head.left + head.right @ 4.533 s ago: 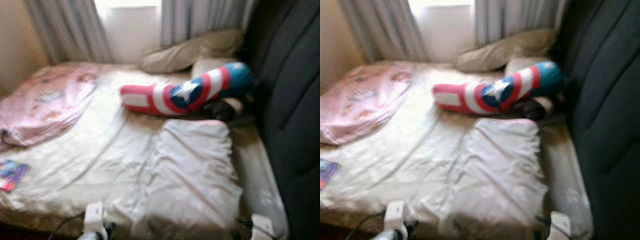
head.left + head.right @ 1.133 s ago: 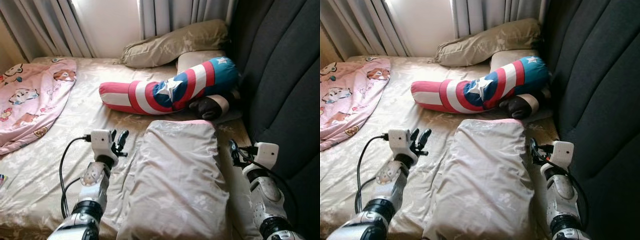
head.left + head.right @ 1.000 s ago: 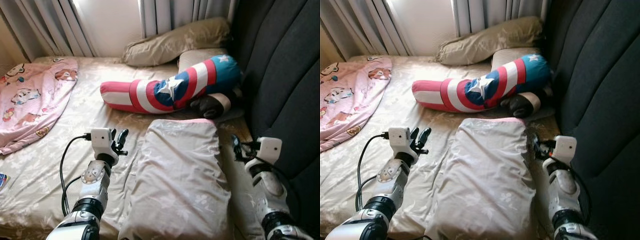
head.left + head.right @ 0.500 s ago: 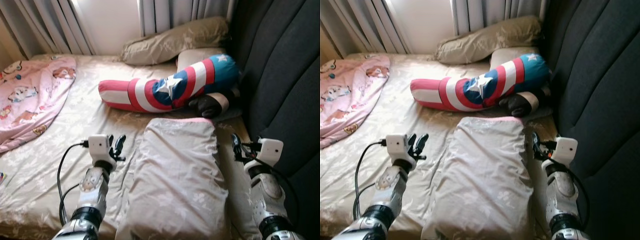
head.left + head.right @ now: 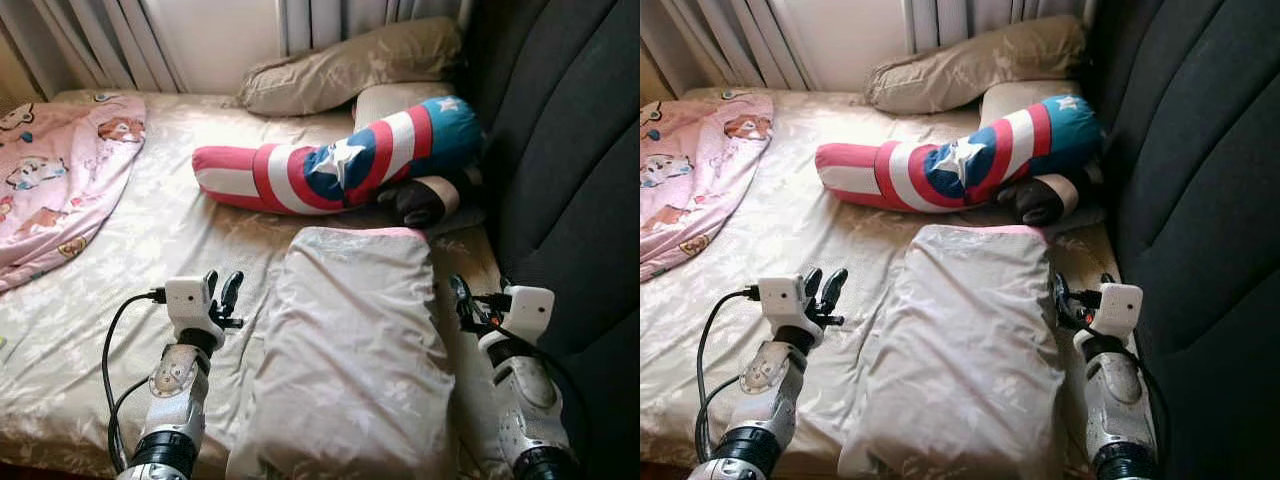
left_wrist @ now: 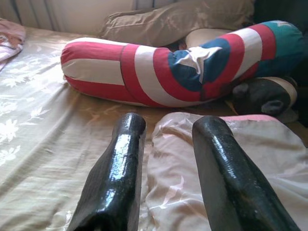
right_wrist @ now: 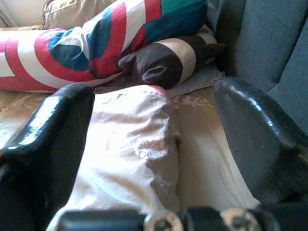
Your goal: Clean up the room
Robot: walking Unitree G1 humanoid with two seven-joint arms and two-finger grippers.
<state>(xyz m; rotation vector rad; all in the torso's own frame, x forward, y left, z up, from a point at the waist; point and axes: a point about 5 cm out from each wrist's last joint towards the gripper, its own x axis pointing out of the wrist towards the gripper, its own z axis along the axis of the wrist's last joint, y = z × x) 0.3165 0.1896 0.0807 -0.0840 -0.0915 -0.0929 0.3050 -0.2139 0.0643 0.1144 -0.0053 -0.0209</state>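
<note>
Grippers flank pillow [image 5: 350,350], reaching step.
Left gripper [image 5: 224,292] at nine o'clock, right gripper [image 5: 462,300] at three, fingers apart; next, grasp edges.

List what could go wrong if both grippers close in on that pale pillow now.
The left gripper and right gripper flank the pale pillow with open fingers, not touching it. Thin fingers may pinch only the loose cover, so the pillow sags or slips. The right gripper sits close to the dark headboard and may scrape it. The left arm's cable hangs looped above the sheet and could snag.

Glossy black fingers [image 6: 120,168]; soft creased cloth pillow [image 5: 355,350]; satiny sheet [image 5: 150,240].
</note>
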